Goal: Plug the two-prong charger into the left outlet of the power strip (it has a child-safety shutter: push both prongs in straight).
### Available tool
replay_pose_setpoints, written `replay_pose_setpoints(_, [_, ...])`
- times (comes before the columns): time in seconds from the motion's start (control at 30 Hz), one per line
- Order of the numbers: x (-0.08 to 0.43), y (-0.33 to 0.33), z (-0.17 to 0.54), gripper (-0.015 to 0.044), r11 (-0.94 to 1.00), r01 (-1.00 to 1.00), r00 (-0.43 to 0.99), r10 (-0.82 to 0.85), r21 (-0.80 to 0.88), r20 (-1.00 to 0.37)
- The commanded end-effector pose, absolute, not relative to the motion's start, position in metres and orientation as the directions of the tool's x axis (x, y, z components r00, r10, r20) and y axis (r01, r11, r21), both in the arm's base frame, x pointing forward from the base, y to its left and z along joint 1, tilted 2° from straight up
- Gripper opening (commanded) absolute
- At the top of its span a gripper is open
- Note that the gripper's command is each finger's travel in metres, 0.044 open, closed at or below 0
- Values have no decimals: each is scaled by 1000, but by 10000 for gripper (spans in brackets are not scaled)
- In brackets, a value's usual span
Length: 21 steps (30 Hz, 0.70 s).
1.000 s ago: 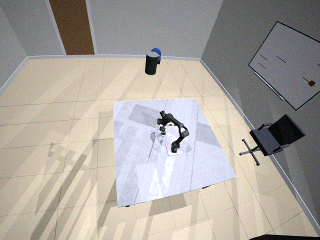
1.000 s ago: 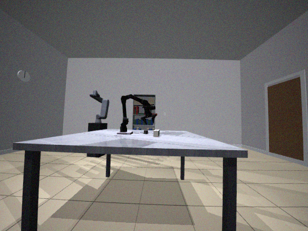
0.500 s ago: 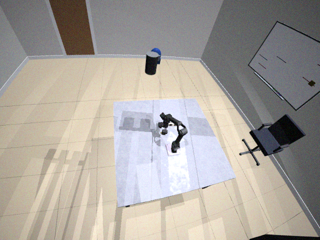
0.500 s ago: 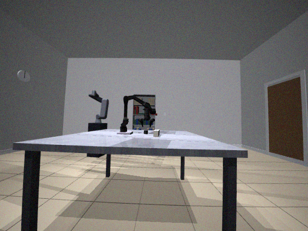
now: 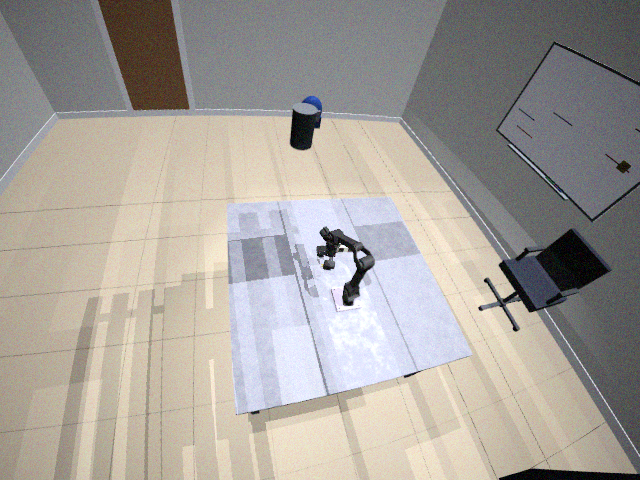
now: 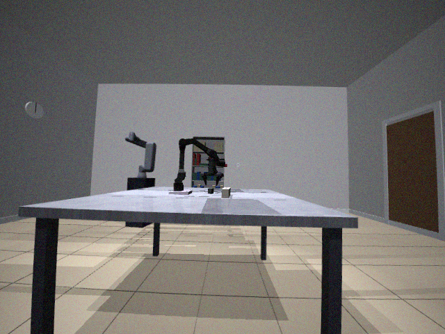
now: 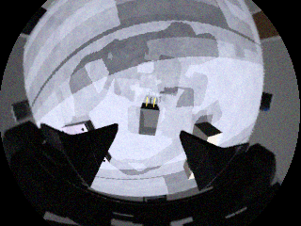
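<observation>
The charger (image 6: 210, 191) (image 7: 147, 123) is a small dark block lying on the table, its two yellow prongs pointing to the top of the wrist view. In the top view the gripper largely covers it. My gripper (image 5: 324, 258) (image 6: 211, 184) (image 7: 150, 130) is open and empty, pointing down above the charger, which shows between the fingertips in the wrist view. The cream power strip (image 5: 342, 249) (image 6: 225, 193) (image 7: 213, 137) lies to the right of the charger in the wrist view, partly behind the right finger. Its outlets cannot be made out.
The arm's pale base plate (image 5: 339, 305) (image 6: 176, 193) (image 7: 74, 129) is on the left side of the wrist view, partly behind the left finger. The table (image 5: 279, 361) (image 6: 143, 207) carries the arm. A chair (image 5: 537, 279) stands off the table's right side.
</observation>
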<state>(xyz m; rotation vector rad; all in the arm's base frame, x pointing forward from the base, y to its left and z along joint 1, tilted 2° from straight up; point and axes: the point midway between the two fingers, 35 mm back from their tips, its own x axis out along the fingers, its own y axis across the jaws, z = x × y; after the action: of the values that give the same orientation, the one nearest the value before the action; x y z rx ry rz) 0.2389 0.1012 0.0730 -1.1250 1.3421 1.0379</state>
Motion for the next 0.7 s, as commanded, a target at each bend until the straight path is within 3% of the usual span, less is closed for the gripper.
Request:
replay_pose_setpoints(0.0, [237, 99, 65, 440, 175, -985, -17, -83, 3, -996])
replay_pose_setpoints(0.67, [237, 99, 33, 440, 175, -985, -18, -83, 3, -996])
